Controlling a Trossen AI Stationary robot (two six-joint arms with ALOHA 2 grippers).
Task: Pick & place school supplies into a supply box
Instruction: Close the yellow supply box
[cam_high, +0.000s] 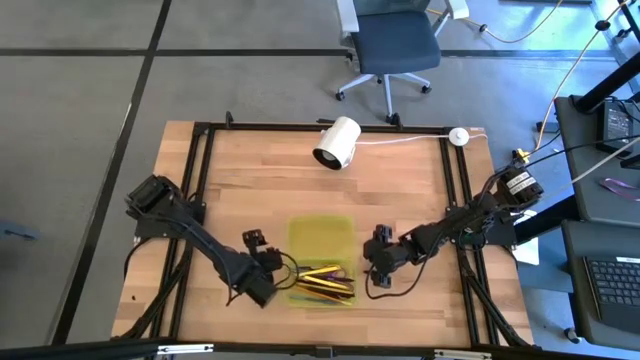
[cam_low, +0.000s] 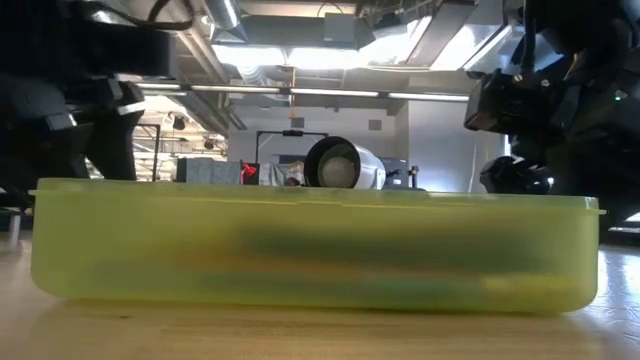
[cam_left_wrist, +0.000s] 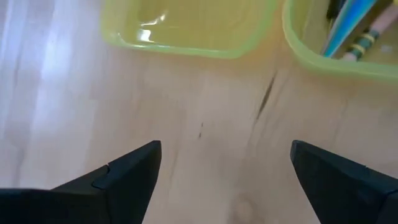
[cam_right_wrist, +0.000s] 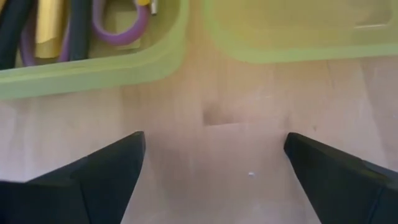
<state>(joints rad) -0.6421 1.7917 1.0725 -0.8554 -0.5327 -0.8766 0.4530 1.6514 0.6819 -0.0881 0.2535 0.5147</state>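
Overhead looks straight down; low camera sits against the supply box (cam_low: 300, 245); wrists hover close.

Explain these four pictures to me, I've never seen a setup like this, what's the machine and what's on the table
It is a robot with two dark arms working at a wooden table. One picture looks straight down, one looks level across the tabletop, and two come from cameras on the arms' wrists. In the overhead view the left end effector and right end effector sit on either side of two yellow-green trays. One tray, the supply box, holds the school supplies: pens, pencils and purple-handled scissors. The other tray looks empty. A white cylinder with a cable lies farther back. Both end effectors are open and hold nothing.
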